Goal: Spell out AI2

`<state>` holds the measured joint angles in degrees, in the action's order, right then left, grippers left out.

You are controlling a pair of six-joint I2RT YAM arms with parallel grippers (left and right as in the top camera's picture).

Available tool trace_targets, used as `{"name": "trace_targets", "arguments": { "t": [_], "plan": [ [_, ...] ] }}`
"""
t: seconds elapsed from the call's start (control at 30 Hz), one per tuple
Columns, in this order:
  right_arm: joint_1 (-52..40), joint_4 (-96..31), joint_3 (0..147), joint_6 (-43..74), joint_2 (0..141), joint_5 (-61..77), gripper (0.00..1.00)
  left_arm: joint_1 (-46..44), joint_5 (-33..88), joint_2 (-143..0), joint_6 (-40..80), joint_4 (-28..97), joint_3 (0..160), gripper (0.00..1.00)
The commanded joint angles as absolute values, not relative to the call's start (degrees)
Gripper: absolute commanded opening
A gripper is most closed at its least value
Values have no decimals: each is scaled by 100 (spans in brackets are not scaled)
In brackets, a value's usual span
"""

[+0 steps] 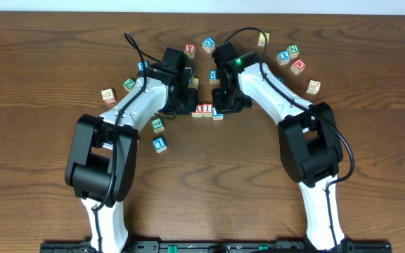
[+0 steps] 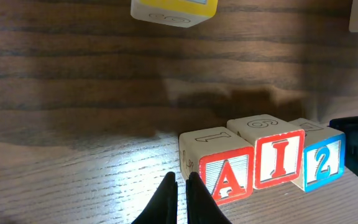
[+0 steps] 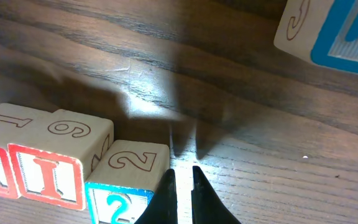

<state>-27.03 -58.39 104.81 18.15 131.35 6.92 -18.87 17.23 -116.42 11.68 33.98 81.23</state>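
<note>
Three wooden blocks stand in a touching row on the table. In the left wrist view they read red A [image 2: 219, 168], red I [image 2: 272, 149] and blue 2 [image 2: 322, 155]. The right wrist view shows the I block [image 3: 61, 155] and the 2 block [image 3: 126, 180]. In the overhead view the row [image 1: 206, 110] lies between the two arms. My left gripper [image 2: 182, 180] is shut and empty, its tips against the left side of the A block. My right gripper [image 3: 182, 174] is shut and empty, its tips against the right side of the 2 block.
Loose letter blocks lie scattered: a yellow-faced one [image 2: 173, 11] beyond the row, a pale one [image 3: 328, 31] at the far right, more at the back [image 1: 209, 44], right [image 1: 297, 65] and left [image 1: 159, 143] of the table.
</note>
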Motion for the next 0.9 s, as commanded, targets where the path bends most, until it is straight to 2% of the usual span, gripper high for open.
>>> {"name": "trace_targets", "arguments": {
  "t": [0.0,0.87],
  "plan": [
    [-2786,-5789,10453,1935,13148,808,6,-1922,1712,-11688,1013,3393,8132,7],
    [-2727,-6005,10774,1817,13047,788,5,-1970,1712,-11686,1015,3479,8132,7]
  ]
}}
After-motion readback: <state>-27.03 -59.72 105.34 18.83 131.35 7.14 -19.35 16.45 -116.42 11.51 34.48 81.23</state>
